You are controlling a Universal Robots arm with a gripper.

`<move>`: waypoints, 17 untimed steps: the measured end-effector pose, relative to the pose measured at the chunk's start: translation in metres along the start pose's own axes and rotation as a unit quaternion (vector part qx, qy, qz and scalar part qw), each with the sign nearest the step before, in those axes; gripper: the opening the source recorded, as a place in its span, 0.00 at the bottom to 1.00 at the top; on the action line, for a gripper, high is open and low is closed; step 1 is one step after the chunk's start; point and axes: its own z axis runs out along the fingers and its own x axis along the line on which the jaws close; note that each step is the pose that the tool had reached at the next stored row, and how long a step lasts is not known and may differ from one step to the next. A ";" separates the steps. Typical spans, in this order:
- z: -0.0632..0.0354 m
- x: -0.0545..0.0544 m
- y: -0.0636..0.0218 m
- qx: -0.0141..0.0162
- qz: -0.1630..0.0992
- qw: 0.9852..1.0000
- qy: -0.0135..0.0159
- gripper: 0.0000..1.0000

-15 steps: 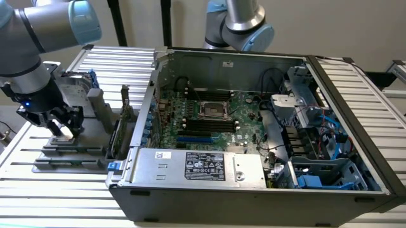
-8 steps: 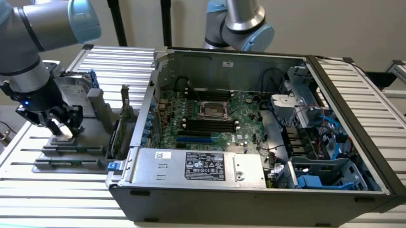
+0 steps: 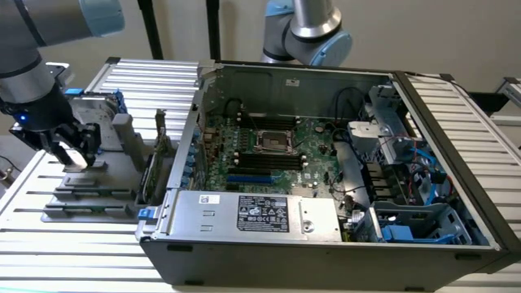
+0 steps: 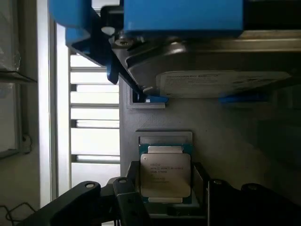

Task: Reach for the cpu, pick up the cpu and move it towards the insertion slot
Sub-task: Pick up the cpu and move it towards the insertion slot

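A plain pale wall (image 3: 440,36) runs behind the scene, with two black upright poles (image 3: 150,30) standing before it toward the exterior view's left. Below lies a table (image 3: 82,250) of white ribbed slats, under even, soft light that casts only faint shadows

A robotics lab or test workshop: an open desktop computer case (image 3: 326,259) lay on a slatted aluminium bench (image 3: 73,244), its green motherboard (image 3: 313,137) exposed. A grey industrial robot arm (image 3: 33,73) stood beside it, with plain pale walls behind.
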 end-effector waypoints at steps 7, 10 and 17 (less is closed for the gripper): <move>-0.0320 -0.004 0.0009 0.000 -0.003 1.000 0.001 0.54; -0.0456 -0.008 0.0011 0.000 -0.006 1.000 0.001 0.54; -0.0779 -0.021 0.0011 -0.002 -0.013 1.000 0.001 0.54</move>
